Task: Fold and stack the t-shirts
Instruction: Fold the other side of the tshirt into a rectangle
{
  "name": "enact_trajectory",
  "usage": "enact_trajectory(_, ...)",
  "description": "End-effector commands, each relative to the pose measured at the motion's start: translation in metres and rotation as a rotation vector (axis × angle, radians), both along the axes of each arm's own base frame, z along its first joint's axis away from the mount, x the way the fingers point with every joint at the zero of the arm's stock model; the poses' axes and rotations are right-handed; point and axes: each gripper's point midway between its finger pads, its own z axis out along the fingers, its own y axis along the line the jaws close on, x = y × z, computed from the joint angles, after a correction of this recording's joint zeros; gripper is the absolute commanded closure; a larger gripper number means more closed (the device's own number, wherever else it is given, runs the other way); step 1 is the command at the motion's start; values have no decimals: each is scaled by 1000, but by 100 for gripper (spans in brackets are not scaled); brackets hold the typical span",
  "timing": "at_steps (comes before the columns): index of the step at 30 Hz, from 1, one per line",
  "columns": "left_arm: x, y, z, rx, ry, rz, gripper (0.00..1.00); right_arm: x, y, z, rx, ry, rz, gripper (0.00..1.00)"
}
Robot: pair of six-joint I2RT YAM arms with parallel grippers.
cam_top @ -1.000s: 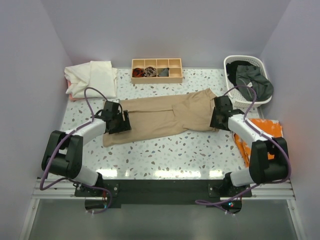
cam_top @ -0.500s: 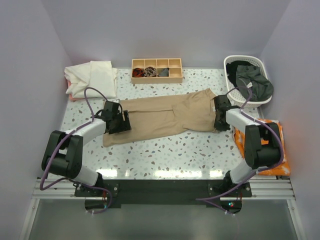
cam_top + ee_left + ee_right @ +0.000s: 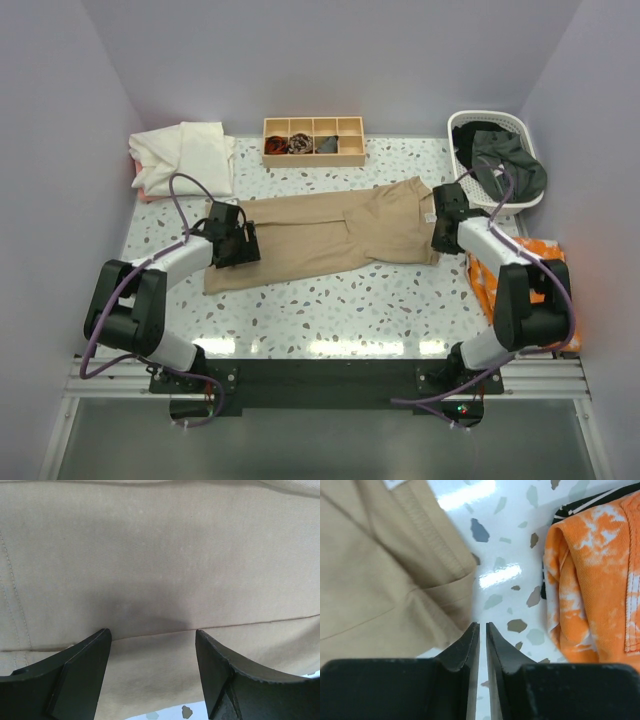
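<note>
Count — tan shirt (image 3: pixel 330 232): 1 | cream pile (image 3: pixel 190 155): 1 | basket (image 3: pixel 495 116): 1

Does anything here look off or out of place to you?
One thing: the right gripper has its jaws almost shut over bare table, just beside the tan shirt's corner. No cloth shows between them, so it seems to grip nothing. Also, dark shirts hang untidily over the white basket's rim.
</note>
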Motion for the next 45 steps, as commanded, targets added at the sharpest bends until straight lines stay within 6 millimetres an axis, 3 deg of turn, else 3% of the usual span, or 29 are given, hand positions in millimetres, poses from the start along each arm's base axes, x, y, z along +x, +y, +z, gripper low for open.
enact_trajectory(1,-15,4,-8,16,63,-3,27,11,36,41,192,-146,116,82)
enact_trajectory(2,-15,3,-8,12,63,-6,27,10,50,42,258,-138,155,82)
enact_trajectory(5,-15,3,-10,9,64,-7,27,4,62,35,316,-104,178,82)
enact_trajectory(14,-15,2,-8,5,62,-7,27,-2,67,-5,350,-27,161,83)
enact_trajectory(17,-16,3,-9,8,66,-4,27,-1,59,-23,311,13,112,84)
enact_trajectory(21,-18,9,-10,42,81,9,27,-3,34,-48,181,93,26,85)
enact_trajectory(25,-24,26,-12,127,120,46,27,-3,7,-57,33,153,-49,86)
enact_trajectory(29,-27,38,-15,177,147,72,27,5,-19,-46,-118,146,-116,85)
enact_trajectory(32,-27,37,-18,173,154,69,27,9,-21,-37,-137,147,-105,85)
enact_trajectory(36,-19,26,-13,121,119,43,30,25,0,-23,-15,47,-24,81)
enact_trajectory(38,-17,17,-10,81,100,17,31,29,11,-5,45,-26,27,77)
enact_trajectory(43,2,-5,24,-14,-31,-15,31,40,47,40,234,-191,122,69)
enact_trajectory(45,15,-19,48,-54,-116,-43,28,43,53,56,272,-241,130,67)
